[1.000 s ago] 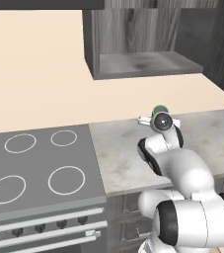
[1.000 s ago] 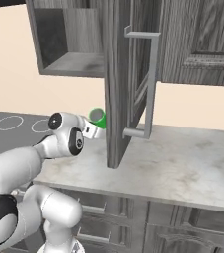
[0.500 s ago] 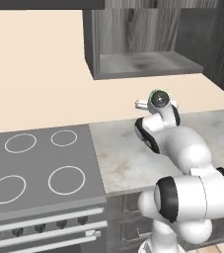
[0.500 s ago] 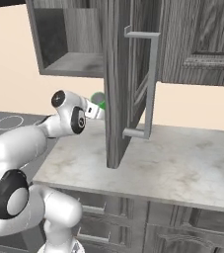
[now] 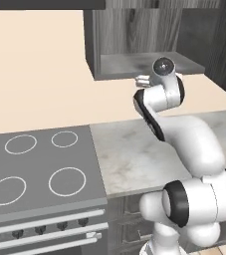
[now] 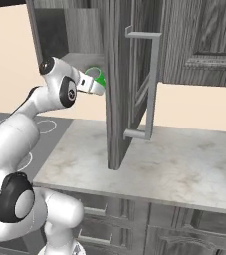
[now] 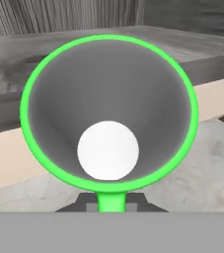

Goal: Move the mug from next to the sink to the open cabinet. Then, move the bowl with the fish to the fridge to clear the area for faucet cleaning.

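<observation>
Between the jaws of the gripper (image 6: pixel 91 84) the mug (image 6: pixel 95 80) is held, the jaws being closed narrow on its handle, at about the height of the shelf of the open cabinet (image 5: pixel 149 63) and just short of its front edge. In the hand view the mug (image 7: pixel 108 111) is seen mouth-on, its green rim forming a ring and its white bottom lying deep inside. Its long axis is therefore judged to run roughly along the gripper's line of sight, nearly level, with the open mouth turned back toward the hand and the bottom pointing ahead toward the shelf.

Two risks are judged from here. The cabinet door (image 6: pixel 127 84) hangs open just beside the mug, and a sideways drift could knock the mug against it. The shelf's front lip lies ahead of and slightly below the jaws; if the mug is carried in too low it could be struck there and twisted out of so small a grip. If released while lying on its side, it could roll out.
</observation>
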